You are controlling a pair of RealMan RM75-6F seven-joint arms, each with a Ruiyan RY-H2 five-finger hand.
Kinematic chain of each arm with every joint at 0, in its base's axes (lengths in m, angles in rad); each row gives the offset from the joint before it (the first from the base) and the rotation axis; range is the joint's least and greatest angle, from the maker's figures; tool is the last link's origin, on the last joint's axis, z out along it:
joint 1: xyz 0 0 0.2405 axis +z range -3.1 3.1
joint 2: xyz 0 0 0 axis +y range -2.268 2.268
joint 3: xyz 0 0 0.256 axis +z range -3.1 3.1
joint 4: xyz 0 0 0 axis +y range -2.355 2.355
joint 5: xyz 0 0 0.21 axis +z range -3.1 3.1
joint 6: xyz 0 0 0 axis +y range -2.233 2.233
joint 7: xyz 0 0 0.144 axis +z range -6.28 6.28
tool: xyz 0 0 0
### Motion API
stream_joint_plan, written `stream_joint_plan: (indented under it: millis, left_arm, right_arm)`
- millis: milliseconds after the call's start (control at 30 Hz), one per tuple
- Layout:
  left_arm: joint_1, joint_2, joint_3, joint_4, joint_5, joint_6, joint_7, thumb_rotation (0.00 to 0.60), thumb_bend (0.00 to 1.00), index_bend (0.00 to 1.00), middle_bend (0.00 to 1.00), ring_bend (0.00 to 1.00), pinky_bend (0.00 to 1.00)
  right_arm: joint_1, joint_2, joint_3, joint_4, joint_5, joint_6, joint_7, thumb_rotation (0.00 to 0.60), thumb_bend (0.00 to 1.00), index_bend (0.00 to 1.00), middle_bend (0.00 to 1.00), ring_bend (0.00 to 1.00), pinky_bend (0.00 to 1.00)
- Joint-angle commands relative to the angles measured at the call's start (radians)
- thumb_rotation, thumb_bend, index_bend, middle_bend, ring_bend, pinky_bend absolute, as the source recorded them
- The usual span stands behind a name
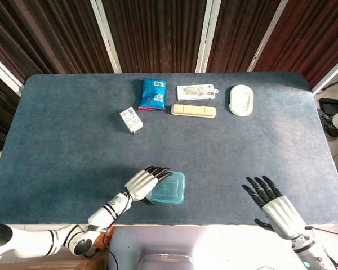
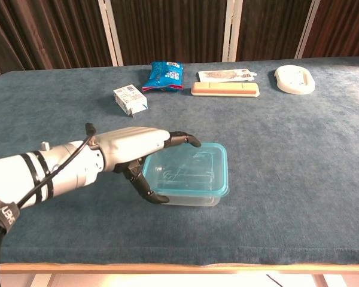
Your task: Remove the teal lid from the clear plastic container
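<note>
Clear plastic container (image 2: 185,185) with its teal lid (image 2: 188,168) in place, resting on the blue tabletop (image 2: 299,149) near the front edge. The left robot hand (image 2: 137,149) lies at the container's left end: the chest view shows the fingers (image 2: 182,139) reaching over the lid's far-left corner while the thumb (image 2: 145,190) curls down against the left side wall, so the hand grips that end. The head view gives only the top of this hand (image 1: 143,183) overlapping the lid (image 1: 169,188); the thumb shows only partly and the container's clear walls are hidden there. The right robot hand (image 1: 273,205) shows fully in the head view alone, hovering open over the front-right of the tabletop, fingers spread and holding nothing, well apart from the container. Along the far side lie a blue packet (image 2: 164,75), a small white box (image 2: 130,98), a beige bar (image 2: 225,89), a flat printed packet (image 2: 224,75) and a white oval object (image 2: 294,79).
</note>
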Motion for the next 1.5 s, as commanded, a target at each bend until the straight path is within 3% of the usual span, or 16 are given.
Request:
stream_joint_plan:
  millis: [33, 167, 300, 500, 667, 933, 1500]
  left_arm:
    - [0.018, -0.025, 0.008, 0.0, 0.016, 0.027, 0.006, 0.6, 0.26, 0.0, 0.21, 0.44, 0.47]
    - [0.025, -0.055, 0.001, 0.009, 0.014, 0.041, 0.027, 0.6, 0.26, 0.0, 0.21, 0.44, 0.48]
    - [0.022, -0.077, -0.015, 0.03, 0.0, 0.043, 0.058, 0.6, 0.26, 0.0, 0.21, 0.44, 0.48]
    - [0.022, -0.094, -0.034, 0.062, -0.026, 0.028, 0.054, 0.6, 0.26, 0.0, 0.21, 0.46, 0.48]
    - [0.023, -0.109, -0.038, 0.089, -0.05, 0.003, 0.048, 0.6, 0.25, 0.0, 0.19, 0.46, 0.48]
    - [0.024, -0.128, -0.034, 0.11, -0.052, -0.015, 0.039, 0.6, 0.26, 0.0, 0.18, 0.47, 0.5]
    - [0.026, -0.139, -0.04, 0.123, -0.046, -0.024, 0.052, 0.6, 0.25, 0.0, 0.18, 0.48, 0.51]
  right_arm:
    - [0.064, -0.068, 0.018, 0.044, -0.036, -0.056, -0.013, 0.6, 0.24, 0.15, 0.0, 0.0, 0.0]
    - [0.135, -0.146, 0.029, 0.114, -0.067, -0.096, 0.012, 0.6, 0.24, 0.3, 0.0, 0.0, 0.0]
    - [0.178, -0.207, 0.028, 0.174, -0.081, -0.085, 0.099, 0.6, 0.33, 0.41, 0.03, 0.0, 0.0]
    - [0.227, -0.296, 0.014, 0.326, -0.092, -0.048, 0.243, 0.6, 0.34, 0.51, 0.08, 0.0, 0.0]
    - [0.264, -0.354, 0.013, 0.431, -0.083, -0.012, 0.364, 0.6, 0.37, 0.47, 0.09, 0.0, 0.0]
    - [0.325, -0.401, 0.019, 0.519, -0.043, -0.059, 0.466, 0.6, 0.39, 0.46, 0.09, 0.0, 0.0]
    - [0.394, -0.485, -0.004, 0.555, 0.017, -0.11, 0.464, 0.6, 0.39, 0.5, 0.09, 0.0, 0.0]
